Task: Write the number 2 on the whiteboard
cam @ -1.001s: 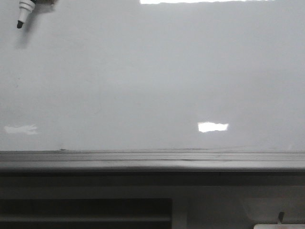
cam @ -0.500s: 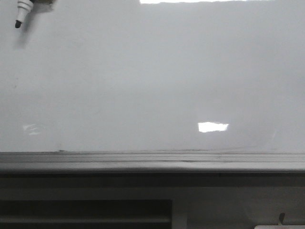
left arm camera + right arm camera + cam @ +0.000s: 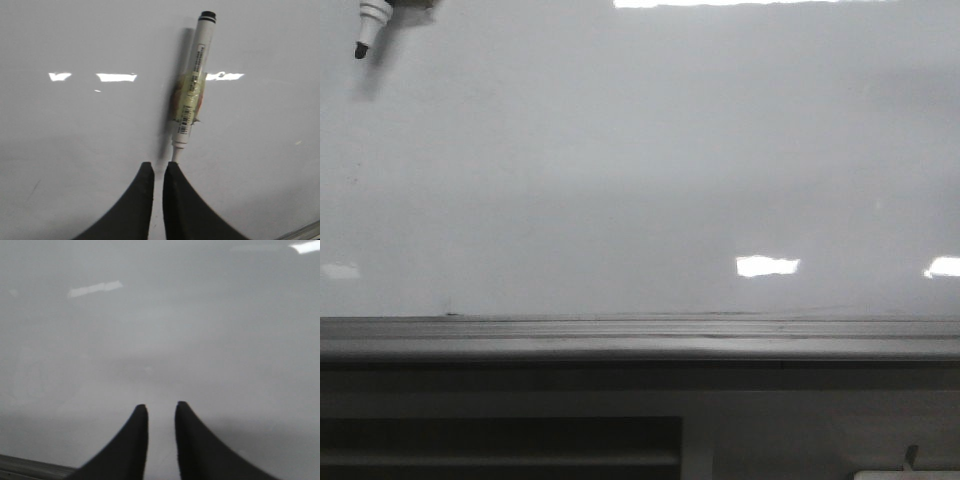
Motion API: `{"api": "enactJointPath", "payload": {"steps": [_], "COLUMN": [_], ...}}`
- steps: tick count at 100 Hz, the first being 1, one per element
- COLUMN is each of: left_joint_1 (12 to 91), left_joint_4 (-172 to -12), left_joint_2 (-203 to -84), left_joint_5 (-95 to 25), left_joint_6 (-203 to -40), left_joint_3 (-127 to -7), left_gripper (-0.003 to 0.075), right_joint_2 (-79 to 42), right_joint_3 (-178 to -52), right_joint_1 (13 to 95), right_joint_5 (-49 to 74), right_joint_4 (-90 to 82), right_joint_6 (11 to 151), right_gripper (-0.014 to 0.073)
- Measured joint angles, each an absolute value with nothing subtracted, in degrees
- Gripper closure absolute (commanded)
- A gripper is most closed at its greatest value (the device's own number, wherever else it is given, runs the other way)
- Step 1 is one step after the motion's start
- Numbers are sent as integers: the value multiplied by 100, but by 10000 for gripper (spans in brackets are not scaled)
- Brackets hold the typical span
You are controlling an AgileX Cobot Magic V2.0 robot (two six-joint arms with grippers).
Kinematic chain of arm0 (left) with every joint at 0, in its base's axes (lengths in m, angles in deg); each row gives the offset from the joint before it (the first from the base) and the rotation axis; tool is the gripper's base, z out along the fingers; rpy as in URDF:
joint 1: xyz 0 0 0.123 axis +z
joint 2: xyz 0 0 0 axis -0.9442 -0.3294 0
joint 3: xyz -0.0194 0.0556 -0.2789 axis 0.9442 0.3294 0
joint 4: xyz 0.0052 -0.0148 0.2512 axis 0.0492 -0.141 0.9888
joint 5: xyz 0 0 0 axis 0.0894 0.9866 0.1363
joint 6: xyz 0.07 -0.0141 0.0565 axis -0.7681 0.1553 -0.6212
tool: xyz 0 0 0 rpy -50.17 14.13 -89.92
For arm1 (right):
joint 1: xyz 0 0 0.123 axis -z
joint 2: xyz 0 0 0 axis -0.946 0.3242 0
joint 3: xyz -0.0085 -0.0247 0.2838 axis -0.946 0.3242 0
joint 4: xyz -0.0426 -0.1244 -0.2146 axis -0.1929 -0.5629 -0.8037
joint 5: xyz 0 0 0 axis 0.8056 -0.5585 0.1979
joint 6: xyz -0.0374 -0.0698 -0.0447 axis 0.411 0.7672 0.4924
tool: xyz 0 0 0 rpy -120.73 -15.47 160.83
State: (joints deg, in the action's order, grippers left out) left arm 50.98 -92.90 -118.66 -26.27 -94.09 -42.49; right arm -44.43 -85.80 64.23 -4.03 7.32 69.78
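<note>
The whiteboard (image 3: pixel 620 150) fills the front view, glossy and pale grey, and no number 2 shows on it. A white marker pen (image 3: pixel 367 25) with a black tip pokes in at the top left corner, tip down close to the board. In the left wrist view the marker pen (image 3: pixel 197 65), wrapped in tape at its middle, sits just ahead of my left gripper (image 3: pixel 159 167), whose jaws stand slightly open and do not hold it. My right gripper (image 3: pixel 161 407) hovers over bare whiteboard (image 3: pixel 150 315), slightly open with nothing between its fingers.
A grey ledge (image 3: pixel 640 340) runs along the board's lower edge. Below it sits a dark slatted panel (image 3: pixel 500 445), and a white object (image 3: pixel 910 474) shows at the bottom right corner. Bright light reflections (image 3: pixel 767 266) dot the board.
The marker tip has barely shifted. The reflection at the board's lower left has faded, and a new one has appeared at the right edge.
</note>
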Motion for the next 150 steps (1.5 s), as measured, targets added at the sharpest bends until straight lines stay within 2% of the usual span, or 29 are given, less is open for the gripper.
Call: {"api": "enactJointPath", "payload": {"steps": [6,9,16,39,66,77,92,93,100,135,150], "left_joint_1": [4902,4771,4535,4055,4034,4034,4031,4031,4031,4031,3722], "left_joint_4": [-9290,-9290,-9290,-9162,-9089,-9076,-9076,-9074,-9064,-8831,-8795], "left_joint_2": [-12066,-12183,-12408,-13230,-14209,-14481,-14579,-14585,-14607,-14570,-14400], "left_joint_5": [-2828,-2941,-3236,-3921,-4049,-4059,-4101,-4101,-4101,-3935,-3326], "left_joint_6": [-9409,-9415,-9415,-9415,-9415,-9421,-9421,-9421,-9429,-9544,-10257], "left_joint_3": [-4284,-4301,-4352,-4610,-5036,-5152,-5201,-5198,-5198,-5198,-5302], "left_gripper": [451,376,284,281,283,361,593,630,743,740,741], "right_joint_2": [-4422,-4422,-4422,-4422,-4422,-4422,-4422,-4422,-4422,-4422,-4367], "right_joint_3": [-8595,-8595,-8597,-8610,-8631,-8631,-8631,-8631,-8631,-8631,-8747], "right_joint_1": [6379,6362,6348,6339,6339,6339,6339,6339,6339,6339,6205], "right_joint_5": [-407,-407,-407,-384,-375,-375,-375,-375,-375,-485,-834], "right_joint_4": [717,717,717,717,738,738,740,740,750,765,1434], "right_joint_6": [6989,6990,7001,7014,7014,7014,7014,7014,7014,7067,7918], "right_gripper": [125,115,127,162,162,162,162,162,162,163,179]}}
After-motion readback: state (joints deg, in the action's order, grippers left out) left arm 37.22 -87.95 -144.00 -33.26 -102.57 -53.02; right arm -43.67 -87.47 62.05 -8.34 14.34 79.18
